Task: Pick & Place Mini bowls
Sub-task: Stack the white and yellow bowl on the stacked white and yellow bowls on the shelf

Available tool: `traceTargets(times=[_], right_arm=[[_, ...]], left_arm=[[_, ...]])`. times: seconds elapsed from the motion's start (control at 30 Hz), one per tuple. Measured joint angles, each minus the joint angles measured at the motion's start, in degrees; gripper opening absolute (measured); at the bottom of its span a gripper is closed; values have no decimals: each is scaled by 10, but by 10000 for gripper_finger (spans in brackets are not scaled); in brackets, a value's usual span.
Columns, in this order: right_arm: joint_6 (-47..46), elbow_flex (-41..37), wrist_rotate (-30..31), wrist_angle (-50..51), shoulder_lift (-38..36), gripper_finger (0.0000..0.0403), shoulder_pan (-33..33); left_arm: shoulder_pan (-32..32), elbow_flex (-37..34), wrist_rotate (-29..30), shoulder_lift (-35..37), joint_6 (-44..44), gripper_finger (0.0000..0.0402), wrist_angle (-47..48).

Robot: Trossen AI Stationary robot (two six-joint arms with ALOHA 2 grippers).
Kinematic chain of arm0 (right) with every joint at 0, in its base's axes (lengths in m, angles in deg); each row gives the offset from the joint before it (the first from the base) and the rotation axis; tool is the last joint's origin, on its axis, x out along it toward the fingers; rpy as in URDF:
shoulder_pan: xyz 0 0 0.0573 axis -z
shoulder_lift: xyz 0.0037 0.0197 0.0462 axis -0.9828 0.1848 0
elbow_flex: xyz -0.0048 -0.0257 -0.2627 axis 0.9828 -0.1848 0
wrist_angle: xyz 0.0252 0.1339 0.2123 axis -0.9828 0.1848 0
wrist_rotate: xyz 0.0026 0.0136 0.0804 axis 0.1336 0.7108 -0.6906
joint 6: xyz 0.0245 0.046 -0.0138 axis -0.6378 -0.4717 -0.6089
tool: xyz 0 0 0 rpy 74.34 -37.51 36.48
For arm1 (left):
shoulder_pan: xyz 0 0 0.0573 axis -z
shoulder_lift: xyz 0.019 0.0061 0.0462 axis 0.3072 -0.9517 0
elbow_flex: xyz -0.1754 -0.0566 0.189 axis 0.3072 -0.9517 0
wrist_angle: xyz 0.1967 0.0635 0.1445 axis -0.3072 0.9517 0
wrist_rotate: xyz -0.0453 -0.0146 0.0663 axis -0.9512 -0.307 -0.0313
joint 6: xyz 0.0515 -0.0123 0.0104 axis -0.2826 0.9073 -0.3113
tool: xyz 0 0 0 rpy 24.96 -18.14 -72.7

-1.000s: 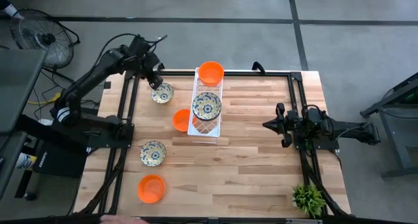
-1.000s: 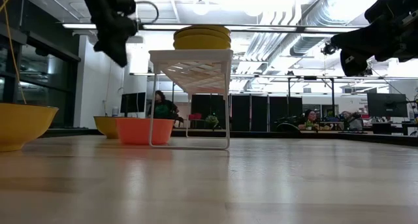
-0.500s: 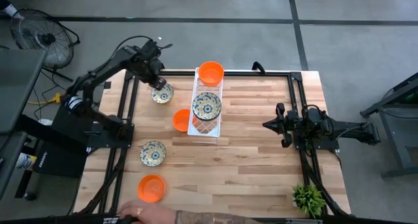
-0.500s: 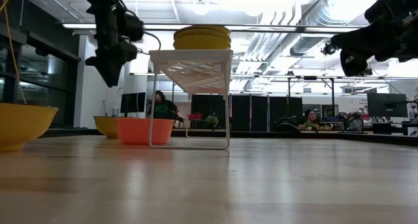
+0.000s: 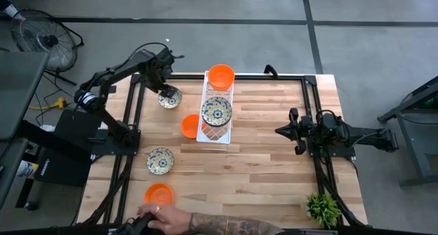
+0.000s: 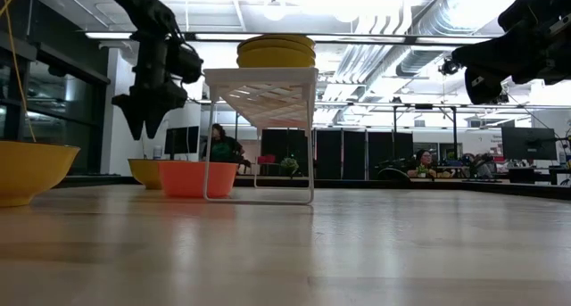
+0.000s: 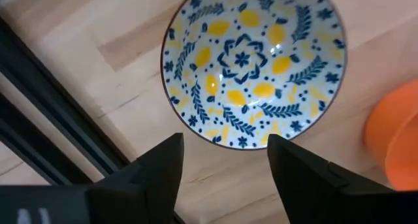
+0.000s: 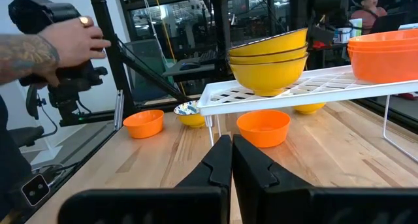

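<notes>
A cream bowl with a blue-and-yellow floral pattern [image 5: 170,98] [image 7: 255,67] sits on its base on the table at the far left. My left gripper [image 5: 164,81] [image 7: 225,165] [image 6: 143,123] hangs above its rim, pointing down, open and empty. Three floral bowls stacked [image 5: 216,112] [image 8: 268,57] and a stack of orange bowls [image 5: 221,76] stand on the white lattice tray [image 5: 213,133]. Another floral bowl [image 5: 160,160] and two orange bowls [image 5: 189,125] [image 5: 159,194] sit on the table. My right gripper [image 5: 282,131] [image 8: 232,152] waits shut and empty over the table's right part.
A person's tattooed arm and hand [image 5: 171,220] reach over the table's near edge beside the near orange bowl, holding a dark device [image 8: 46,15]. A small green plant [image 5: 321,207] stands at the near right corner. Black frame rails [image 5: 133,125] run along both sides.
My left gripper has come down toward the far-left floral bowl, its fingers turning from a slant to point straight down. A person's arm has come in over the table's near edge toward the near orange bowl. The bowls have kept still.
</notes>
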Motion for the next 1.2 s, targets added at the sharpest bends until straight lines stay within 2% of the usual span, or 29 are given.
traceTargets(times=[0.27, 0.77, 0.97, 1.07, 1.2], right_arm=[[0, 0, 0, 0, 0, 0, 0], [0, 0, 0, 0, 0, 0, 0], [0, 0, 0, 0, 0, 0, 0], [0, 0, 0, 0, 0, 0, 0], [0, 0, 0, 0, 0, 0, 0]], left_arm=[[-19, -1, 18, -28, 17, 218, -2], [-43, -1, -11, -98, 25, 218, -26], [-55, -1, -11, -101, 27, 217, -26], [-61, -1, -2, -101, 32, 204, -25], [-68, -1, -3, -101, 32, 166, -25]])
